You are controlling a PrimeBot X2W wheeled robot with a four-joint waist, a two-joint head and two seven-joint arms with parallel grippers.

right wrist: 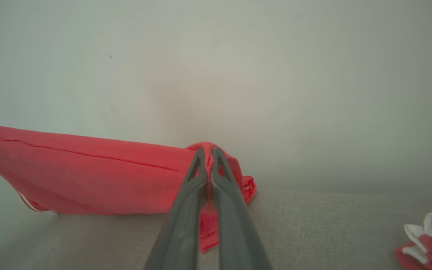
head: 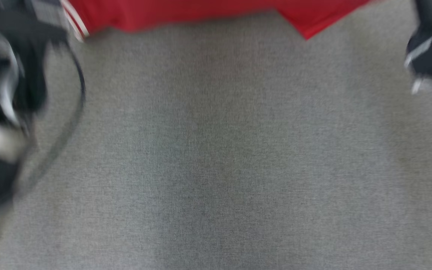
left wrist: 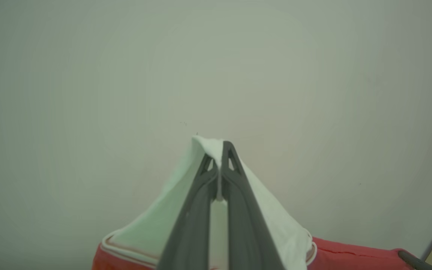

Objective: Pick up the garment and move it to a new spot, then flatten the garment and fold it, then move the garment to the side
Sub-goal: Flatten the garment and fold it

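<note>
Firmly, left claw (left wrist: 220, 147), right claw (right wrist: 208, 150) pinching garment (head: 201, 13) edges, broad grey surface (head: 216, 150).

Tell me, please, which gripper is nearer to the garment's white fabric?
Left: the left gripper is shut on the white fabric; the right gripper pinches red cloth instead.

- Grey woven surface (right wrist: 332, 225) beneath and to the right of my right jaws, evenly lit.
- Plain pale wall (left wrist: 216, 56) beyond my left jaws.
- Dark bar (left wrist: 418, 260) low to their right.
</note>
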